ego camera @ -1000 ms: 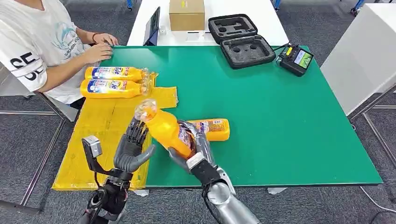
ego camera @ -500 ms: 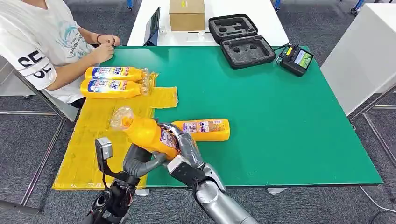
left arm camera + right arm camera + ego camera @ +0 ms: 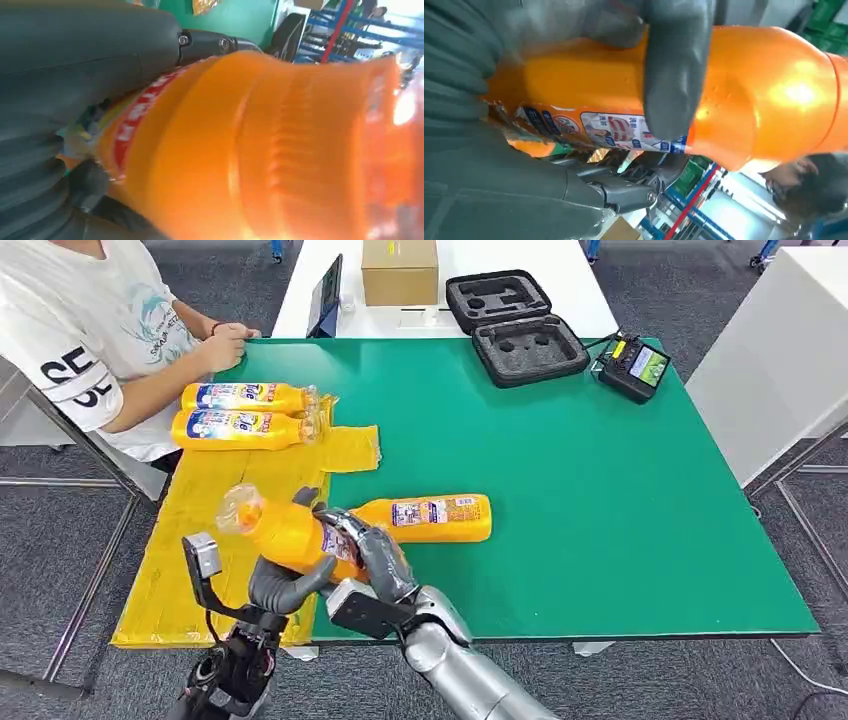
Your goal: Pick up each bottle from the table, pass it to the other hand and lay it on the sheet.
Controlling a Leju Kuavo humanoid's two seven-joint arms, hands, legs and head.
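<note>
Both my hands are on one orange bottle (image 3: 290, 532) above the near left part of the table (image 3: 620, 500), over the inner edge of the yellow sheet (image 3: 200, 530). My right hand (image 3: 370, 555) wraps the labelled base end; in the right wrist view the thumb (image 3: 674, 75) lies across the orange body. My left hand (image 3: 285, 580) cups the bottle from below, fingers still open under its middle. The bottle's long axis runs nearly level, slightly tilted, its clear cap end (image 3: 238, 508) pointing left over the sheet, base toward the table's middle.

A second bottle (image 3: 430, 518) lies flat on the green top just behind my right hand, long axis along the near edge. Two more bottles (image 3: 245, 413) lie side by side at the sheet's far end, caps pointing right, beside a seated person (image 3: 90, 330).
</note>
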